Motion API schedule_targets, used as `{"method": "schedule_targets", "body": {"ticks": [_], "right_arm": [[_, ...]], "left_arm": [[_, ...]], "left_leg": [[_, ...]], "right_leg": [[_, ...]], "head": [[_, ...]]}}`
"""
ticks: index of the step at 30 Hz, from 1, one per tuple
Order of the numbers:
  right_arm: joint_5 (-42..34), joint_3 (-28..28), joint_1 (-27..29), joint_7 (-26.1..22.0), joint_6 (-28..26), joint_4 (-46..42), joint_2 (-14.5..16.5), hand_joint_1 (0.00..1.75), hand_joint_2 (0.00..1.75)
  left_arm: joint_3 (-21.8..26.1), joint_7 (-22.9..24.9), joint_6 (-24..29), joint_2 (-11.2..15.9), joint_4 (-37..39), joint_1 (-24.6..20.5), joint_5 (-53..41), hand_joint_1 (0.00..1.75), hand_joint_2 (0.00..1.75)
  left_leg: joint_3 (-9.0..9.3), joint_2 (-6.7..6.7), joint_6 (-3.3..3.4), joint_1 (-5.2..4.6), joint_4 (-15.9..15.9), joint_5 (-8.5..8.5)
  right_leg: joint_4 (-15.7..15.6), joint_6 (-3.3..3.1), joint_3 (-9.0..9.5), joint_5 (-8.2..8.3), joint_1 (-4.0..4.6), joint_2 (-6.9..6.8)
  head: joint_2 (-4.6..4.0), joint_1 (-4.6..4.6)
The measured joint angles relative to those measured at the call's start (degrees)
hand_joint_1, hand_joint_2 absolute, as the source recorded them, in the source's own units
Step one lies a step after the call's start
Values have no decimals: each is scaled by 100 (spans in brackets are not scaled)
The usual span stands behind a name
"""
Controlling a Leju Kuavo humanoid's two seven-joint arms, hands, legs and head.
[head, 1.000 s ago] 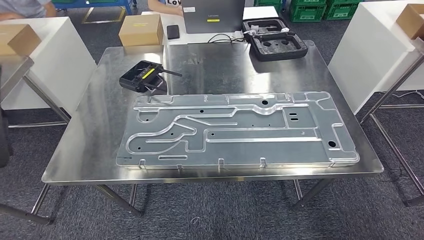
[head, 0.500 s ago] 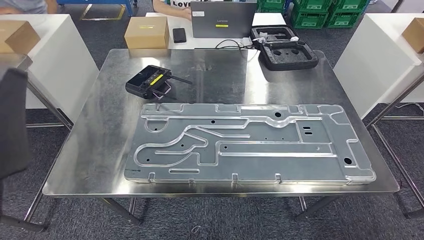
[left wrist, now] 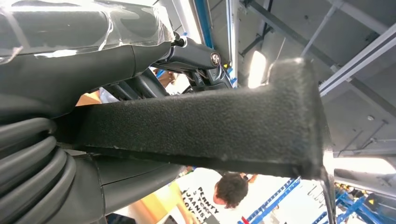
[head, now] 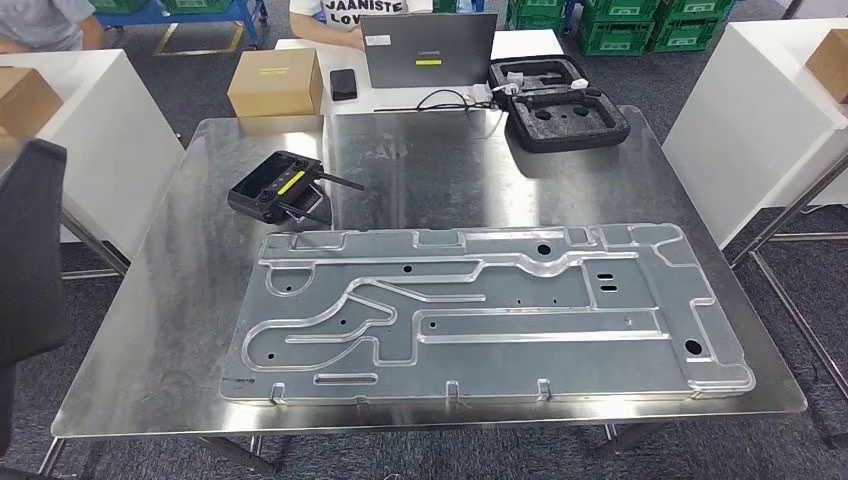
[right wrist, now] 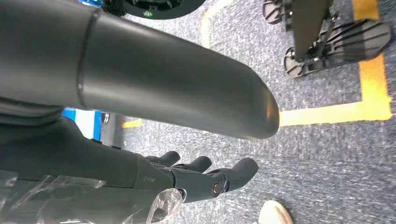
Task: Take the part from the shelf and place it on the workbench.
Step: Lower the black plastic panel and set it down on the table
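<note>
The steel workbench (head: 200, 300) takes the middle of the head view. Flat on its near half lies a big stamped metal panel (head: 480, 315), ribbed and pierced with holes, its long side along the bench's near edge. At the picture's 9 o'clock edge stands the part (head: 28, 250), a dark flat slab; in the left wrist view it is a black rough-textured piece (left wrist: 210, 126) with the left hand (left wrist: 187, 56) clamped round it, thumb on one face and fingers on the other. At 12 o'clock sits a grey laptop (head: 428, 48), a black foam tray (head: 560, 105) at 1 o'clock, a cardboard box (head: 274, 82) at 11, and a black handheld controller (head: 275, 187) at 10. The right hand (right wrist: 205, 179) hangs over carpet, fingers apart, holding nothing.
</note>
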Motion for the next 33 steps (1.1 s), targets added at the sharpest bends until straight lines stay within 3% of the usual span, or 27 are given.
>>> {"method": "schedule_targets", "body": {"ticks": [2, 3, 5, 9, 11, 14, 15, 16, 18, 19, 20, 22, 25, 27, 29, 30, 31, 32, 33], "right_arm": [[0, 3, 4, 18, 15, 0, 7, 0, 0], [0, 4, 3, 28, 20, 1, 8, 0, 0], [3, 7, -8, 42, 28, 2, 8, 0, 0], [10, 16, -18, 61, 46, 2, 6, 0, 0], [13, 20, -25, 77, 55, 1, 8, 0, 0], [20, 21, -25, 71, 66, 1, 17, 0, 0], [23, 21, -22, 68, 69, 1, 21, 0, 0], [34, 22, -18, 76, 74, 1, 26, 0, 0], [68, 27, -14, 103, 80, 1, 29, 0, 0], [92, 28, -14, 115, 82, 2, 26, 0, 0], [114, 31, -25, 118, 85, 2, 32, 0, 0], [166, 36, -41, 115, 95, 3, 40, 0, 0], [247, 43, -59, 138, 115, -3, 70, 0, 0], [292, 45, -79, 166, 140, -7, 92, 0, 0], [338, 52, -99, 165, 165, -7, 113, 0, 0], [370, 66, -115, 165, 180, -7, 133, 0, 0], [404, 84, -138, 165, 194, -7, 158, 0, 0], [442, 105, -163, 170, 212, -7, 186, 0, 0], [481, 126, -193, 178, 234, -8, 216, 0, 0]], "left_arm": [[-21, 0, -1, -7, 1, -1, 1, 175, 175], [-31, 0, -1, -11, 2, -1, 1, 175, 175], [-49, 1, -7, -19, 4, -4, 5, 175, 175], [-68, 2, -14, -29, 4, -31, 24, 175, 175], [-76, 1, -16, -35, 4, -62, 32, 175, 175], [-108, 0, -60, -52, 5, -101, 54, 175, 175], [-133, 1, -86, -62, 7, -123, 47, 175, 175], [-167, 1, -112, -79, 9, -158, 20, 175, 175], [-239, -16, -134, -126, 19, -249, -111, 175, 175], [-289, -38, -139, -161, 27, -303, -198, 175, 175], [-346, -65, -139, -200, 39, -362, -300, 175, 175], [-471, -106, -177, -284, 72, -487, -564, 175, 175], [-687, -37, -474, -402, 163, -750, -1272, 175, 175], [-859, 18, -712, -492, 277, -970, -1634, 175, 175], [-1040, 58, -919, -594, 445, -1176, -1805, 175, 175], [-1158, 75, -1049, -656, 560, -1283, -1896, 175, 175], [-1283, 89, -1181, -720, 682, -1393, -1987, 175, 175], [-1407, 93, -1320, -780, 799, -1502, -2087, 175, 175], [-1542, 91, -1472, -844, 929, -1633, -2214, 175, 175]], "left_leg": [[195, 0, -5, 13, -729, 545], [296, 0, 10, -3, -1067, 712], [389, -1, 79, -38, -1381, 766], [504, -14, 259, -18, -1416, 784], [596, -15, 330, -7, -1430, 747], [684, -16, 387, -27, -1431, 648], [726, -23, 394, -37, -1430, 612], [786, -31, 396, -52, -1431, 567], [905, -40, 391, -78, -1437, 465], [964, -42, 382, -93, -1442, 416], [990, -45, 362, -96, -1452, 374], [1054, -53, 302, -96, -1467, 346], [1089, -45, 224, -87, -1353, 305], [865, -27, 170, -68, -918, 97], [414, -22, 108, -30, -229, -176], [205, -20, 77, -3, 16, -231], [69, -17, 42, 26, 100, -189], [46, -15, 11, 51, -38, -29], [129, -12, -29, 79, -409, 263]], "right_leg": [[-3, 47, 129, -95, -21, 12], [-6, 77, 185, -135, -26, 20], [-29, 144, 236, -199, -24, 25], [68, 268, 292, -280, -10, 16], [512, 302, 60, -441, -22, 12], [1567, 319, -689, -782, -22, 12], [1674, 312, -843, -773, -19, 12], [1565, 290, -903, -640, -8, 12], [830, 177, -757, -71, 38, 12], [491, 117, -676, 141, 69, 10], [270, 76, -618, 249, 94, 7], [147, 49, -578, 259, 127, 6], [-8, 0, -397, 319, 81, 2], [-82, -24, -287, 318, 38, -1], [-91, -34, -272, 298, 23, 5], [-90, -30, -269, 284, 16, 12], [-87, -19, -261, 270, 7, 24], [-85, -1, -246, 255, -5, 37], [-83, 26, -222, 236, -20, 53]], "head": [[0, -1], [-1, -2], [-1, -3], [1, 6], [1, 15], [0, 21], [0, 21], [0, 22], [0, 23], [-1, 10], [-1, 8], [-1, 3], [0, 14], [-1, 4], [-1, -5], [0, -7], [0, -7], [0, -7], [0, -7]]}}
